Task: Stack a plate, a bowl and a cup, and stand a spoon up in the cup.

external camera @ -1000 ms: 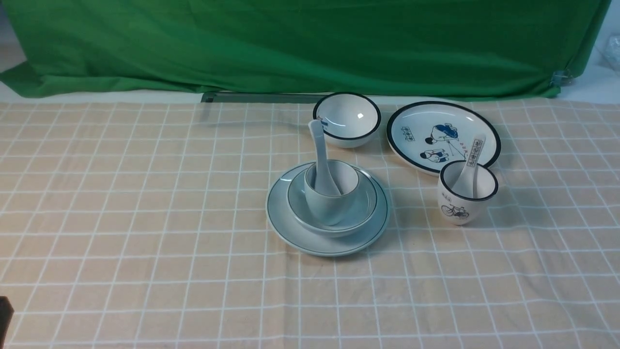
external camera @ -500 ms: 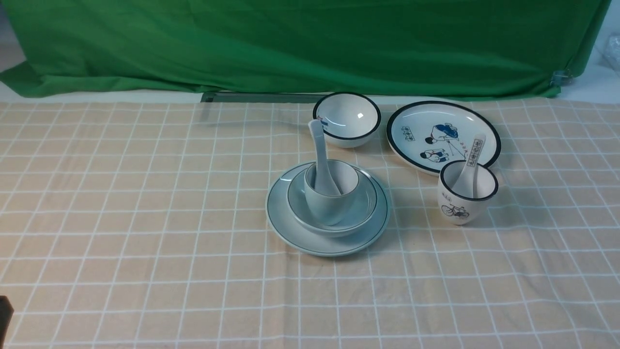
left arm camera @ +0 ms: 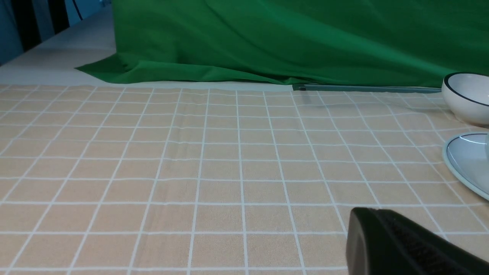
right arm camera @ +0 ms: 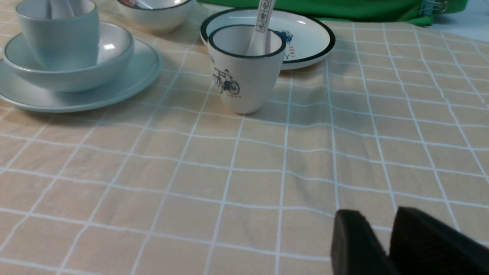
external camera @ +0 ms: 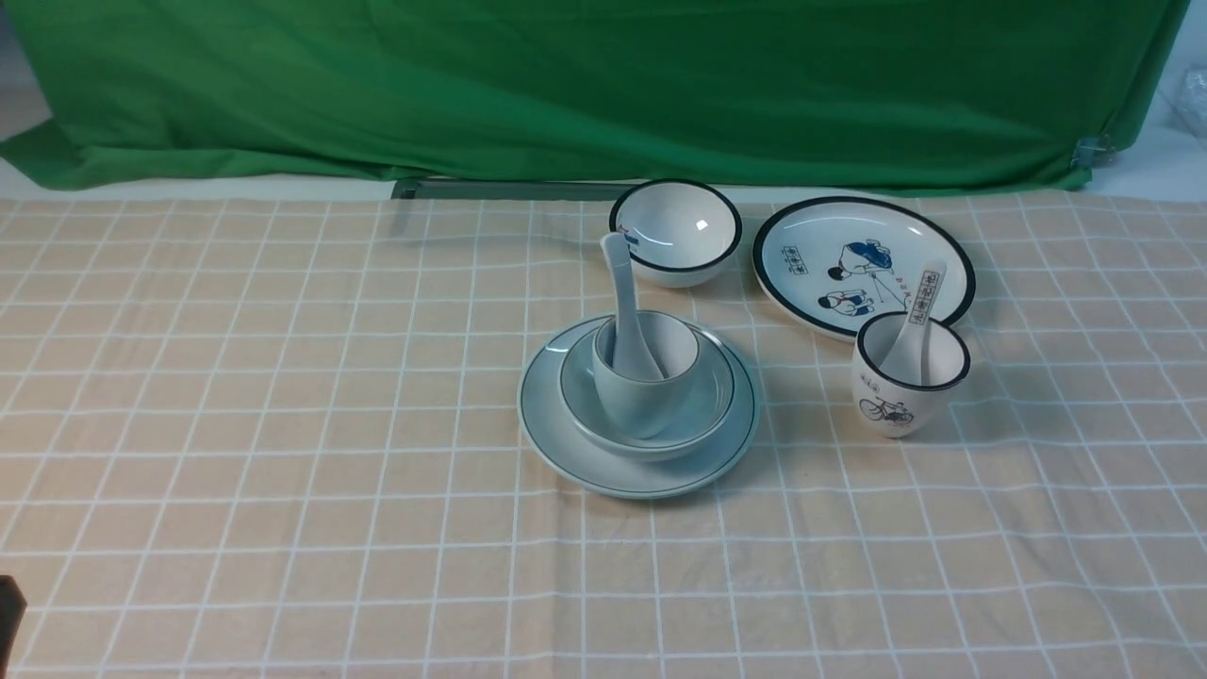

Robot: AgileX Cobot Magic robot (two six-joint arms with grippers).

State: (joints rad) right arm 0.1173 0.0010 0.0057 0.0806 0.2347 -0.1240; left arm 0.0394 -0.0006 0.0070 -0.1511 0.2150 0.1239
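Note:
The pale blue-green plate [external camera: 556, 438] lies mid-table with the matching bowl [external camera: 707, 415] on it and the cup [external camera: 641, 401] inside the bowl. A plain white spoon [external camera: 620, 283] stands in the cup, handle up. The same plate [right arm camera: 141, 72], bowl [right arm camera: 114, 57] and cup [right arm camera: 57, 42] show in the right wrist view, well away from my right gripper [right arm camera: 376, 223]. It hovers low over bare cloth, open with nothing between its tips. My left gripper [left arm camera: 368, 225] is shut on nothing, off to the left of the plate's rim [left arm camera: 464, 160].
A white black-rimmed bowl [external camera: 674, 231] and a cartoon plate [external camera: 863, 264] stand behind the stack. To its right a bicycle cup [external camera: 905, 377] holds a printed spoon [external camera: 922, 297]. Green cloth [external camera: 603, 94] drapes the back edge.

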